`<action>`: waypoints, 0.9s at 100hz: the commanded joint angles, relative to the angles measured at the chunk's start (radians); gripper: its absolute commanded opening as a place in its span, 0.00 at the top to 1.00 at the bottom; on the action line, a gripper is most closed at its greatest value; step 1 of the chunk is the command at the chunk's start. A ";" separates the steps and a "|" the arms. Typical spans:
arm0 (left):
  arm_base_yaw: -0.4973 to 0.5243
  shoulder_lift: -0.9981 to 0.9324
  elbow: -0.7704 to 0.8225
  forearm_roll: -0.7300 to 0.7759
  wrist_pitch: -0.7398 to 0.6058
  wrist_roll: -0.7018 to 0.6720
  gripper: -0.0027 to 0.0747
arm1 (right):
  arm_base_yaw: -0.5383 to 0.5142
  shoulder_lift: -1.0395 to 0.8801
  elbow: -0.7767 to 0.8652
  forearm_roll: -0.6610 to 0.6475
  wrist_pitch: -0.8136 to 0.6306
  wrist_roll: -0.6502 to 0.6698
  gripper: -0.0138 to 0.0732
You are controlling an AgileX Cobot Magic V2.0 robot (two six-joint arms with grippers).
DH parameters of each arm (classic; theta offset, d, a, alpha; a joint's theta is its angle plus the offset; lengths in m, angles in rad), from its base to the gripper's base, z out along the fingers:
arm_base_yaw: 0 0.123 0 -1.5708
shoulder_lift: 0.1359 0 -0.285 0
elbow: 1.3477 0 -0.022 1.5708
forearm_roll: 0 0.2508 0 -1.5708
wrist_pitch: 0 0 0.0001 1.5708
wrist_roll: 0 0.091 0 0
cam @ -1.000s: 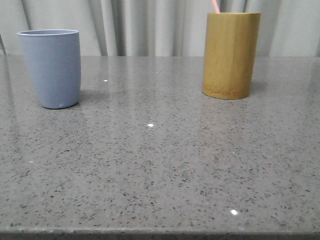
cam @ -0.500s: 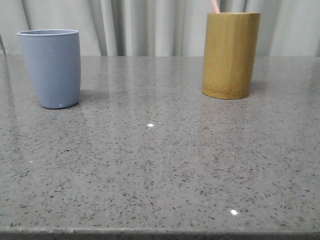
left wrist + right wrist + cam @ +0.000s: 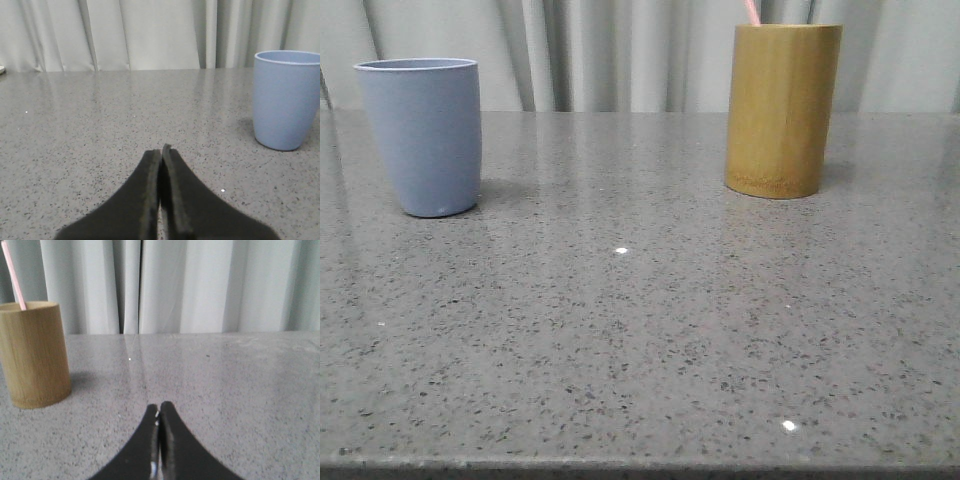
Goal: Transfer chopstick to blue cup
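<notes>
The blue cup point(image 3: 422, 135) stands upright at the left of the grey stone table and shows in the left wrist view point(image 3: 286, 99). A pale-pink chopstick point(image 3: 751, 12) pokes out of the tan bamboo holder point(image 3: 781, 110) at the back right; only its short top end shows, though much more of it shows in the right wrist view point(image 3: 13, 275) above the holder point(image 3: 33, 354). My left gripper point(image 3: 160, 151) is shut and empty, low over the table, well short of the blue cup. My right gripper point(image 3: 159, 408) is shut and empty, off to the side of the holder. Neither gripper shows in the front view.
The speckled grey table point(image 3: 640, 330) has its front edge along the bottom of the front view. Pale curtains point(image 3: 620, 50) hang behind the table's far edge.
</notes>
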 commanded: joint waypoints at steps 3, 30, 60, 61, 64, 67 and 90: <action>0.003 -0.029 -0.082 -0.012 -0.057 0.003 0.99 | -0.001 -0.020 -0.022 -0.013 -0.089 -0.002 0.92; 0.003 0.097 -0.346 -0.021 0.186 0.003 0.99 | -0.001 0.028 -0.244 -0.013 0.239 -0.002 0.92; 0.003 0.362 -0.618 -0.067 0.334 0.003 0.99 | -0.001 0.275 -0.553 -0.013 0.483 -0.003 0.92; 0.003 0.375 -0.623 -0.067 0.342 0.003 0.98 | -0.001 0.282 -0.566 -0.013 0.487 -0.003 0.92; 0.003 0.399 -0.644 -0.067 0.359 0.003 0.96 | -0.001 0.315 -0.590 -0.013 0.504 -0.004 0.91; 0.003 0.423 -0.668 -0.067 0.373 0.003 0.93 | -0.001 0.340 -0.613 -0.013 0.514 -0.004 0.90; 0.003 0.552 -0.732 -0.072 0.361 0.003 0.55 | -0.001 0.496 -0.736 -0.013 0.530 -0.004 0.54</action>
